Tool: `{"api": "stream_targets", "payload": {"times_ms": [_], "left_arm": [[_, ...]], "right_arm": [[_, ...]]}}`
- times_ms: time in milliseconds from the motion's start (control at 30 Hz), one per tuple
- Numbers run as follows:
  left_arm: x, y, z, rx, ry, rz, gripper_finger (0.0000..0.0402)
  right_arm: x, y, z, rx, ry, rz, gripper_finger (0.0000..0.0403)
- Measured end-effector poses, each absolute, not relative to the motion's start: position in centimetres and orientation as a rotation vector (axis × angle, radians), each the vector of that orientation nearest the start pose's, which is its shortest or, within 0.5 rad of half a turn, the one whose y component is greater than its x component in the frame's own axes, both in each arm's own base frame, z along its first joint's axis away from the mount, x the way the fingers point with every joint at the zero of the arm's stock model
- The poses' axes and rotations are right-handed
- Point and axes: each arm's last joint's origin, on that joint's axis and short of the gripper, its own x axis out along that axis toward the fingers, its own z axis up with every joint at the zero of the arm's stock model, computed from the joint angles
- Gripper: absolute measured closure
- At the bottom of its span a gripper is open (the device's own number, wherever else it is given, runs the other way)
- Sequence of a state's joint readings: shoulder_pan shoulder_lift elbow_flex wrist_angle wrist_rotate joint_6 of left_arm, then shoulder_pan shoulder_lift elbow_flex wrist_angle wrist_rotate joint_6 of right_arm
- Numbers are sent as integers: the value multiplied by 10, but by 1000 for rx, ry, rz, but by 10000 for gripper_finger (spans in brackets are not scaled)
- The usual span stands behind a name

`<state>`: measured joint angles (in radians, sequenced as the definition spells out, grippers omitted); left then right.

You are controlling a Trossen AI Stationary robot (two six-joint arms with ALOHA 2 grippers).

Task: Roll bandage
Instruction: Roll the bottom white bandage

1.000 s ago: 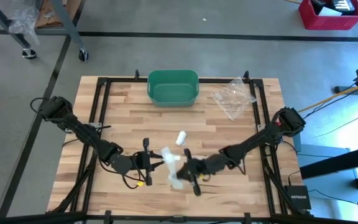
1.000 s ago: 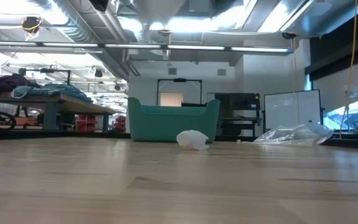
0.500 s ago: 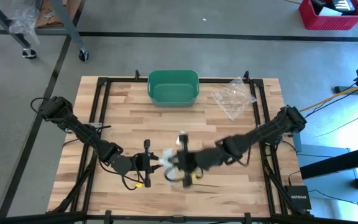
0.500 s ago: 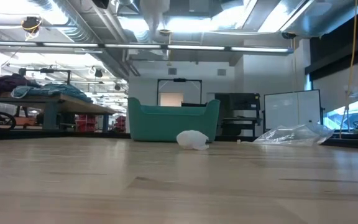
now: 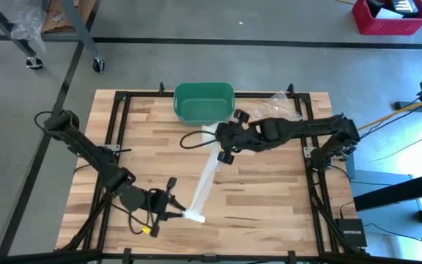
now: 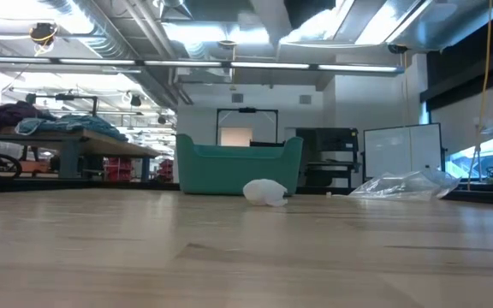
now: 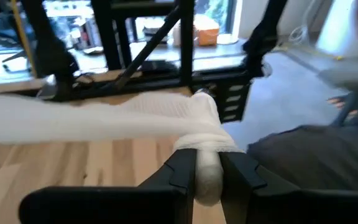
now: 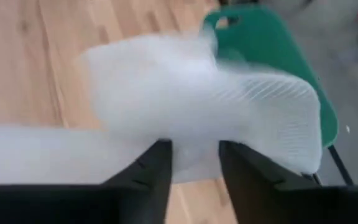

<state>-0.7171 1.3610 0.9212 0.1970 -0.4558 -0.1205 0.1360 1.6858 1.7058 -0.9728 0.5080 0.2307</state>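
left gripper (image 5: 184, 213) on bandage (image 5: 205, 180) (unlabelled)

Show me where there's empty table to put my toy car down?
Bare wood lies on the table's far-left part beside the green bin, and at its near right. It is crowded along the stretched bandage, between the left gripper and right gripper.

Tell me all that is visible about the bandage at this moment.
The bandage is a white, gauzy woven strip, drawn out in a long band above the wooden table. One end, wound into a small roll, sits between the jaws of the left gripper near the table's front. The other end is between the jaws of the right gripper, close to the green bin.
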Motion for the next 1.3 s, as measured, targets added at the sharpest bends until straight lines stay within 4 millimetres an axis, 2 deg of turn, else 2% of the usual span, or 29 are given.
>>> {"api": "stream_targets", "payload": {"times_ms": [133, 300, 500, 600, 700, 833, 1000, 1167, 1300], "left_arm": [[231, -193, 298, -55, 260, -294, 361], [226, -196, 299, -139, 394, -282, 361], [223, -200, 302, -169, 404, -362, 361], [225, -203, 309, -147, 320, -394, 361], [226, -204, 322, -129, 192, -418, 361], [222, -196, 342, -115, 45, -321, 361], [218, -180, 361, -67, -67, -143, 361], [224, -171, 368, -36, -127, -97, 361], [227, -169, 366, -30, -122, -96, 361]], "right_arm": [[348, 34, 348, -139, 914, -418, 218], [330, 36, 366, -108, 942, -232, 176], [307, 45, 382, 144, 1003, 109, 164], [301, 52, 387, 143, 981, 130, 166], [294, 68, 386, 32, 928, 125, 166], [283, 96, 374, -70, 765, 131, 166], [281, 125, 342, -138, 335, 97, 166], [295, 134, 305, -133, -17, 61, 166], [314, 132, 288, -78, -88, 101, 166]]}}
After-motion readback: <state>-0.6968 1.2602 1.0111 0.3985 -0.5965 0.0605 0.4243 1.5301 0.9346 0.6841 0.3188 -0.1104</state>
